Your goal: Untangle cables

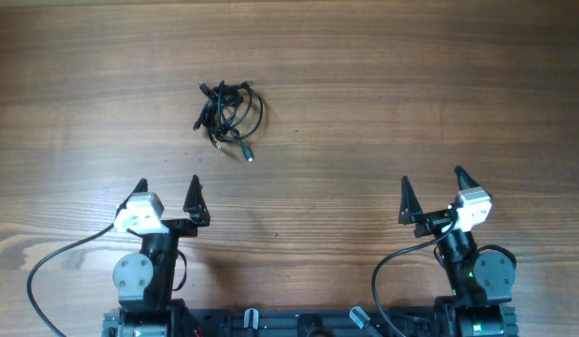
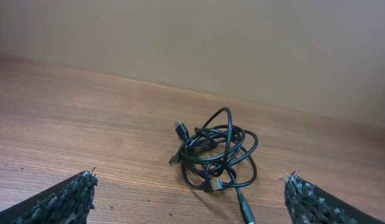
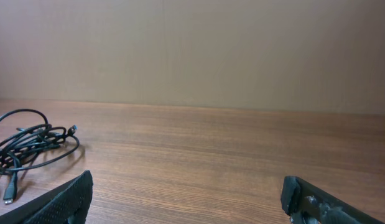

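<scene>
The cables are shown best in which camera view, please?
The left wrist view: the cables lie centred and close, loops and plugs distinct. Overhead shows them whole but small; the right wrist view catches them at its left edge.

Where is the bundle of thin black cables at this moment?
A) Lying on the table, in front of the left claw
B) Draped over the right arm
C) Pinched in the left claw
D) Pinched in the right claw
A: the cables lie bunched on the wooden table, ahead of the left claw. Both it and the right claw are open and hold nothing.
</scene>
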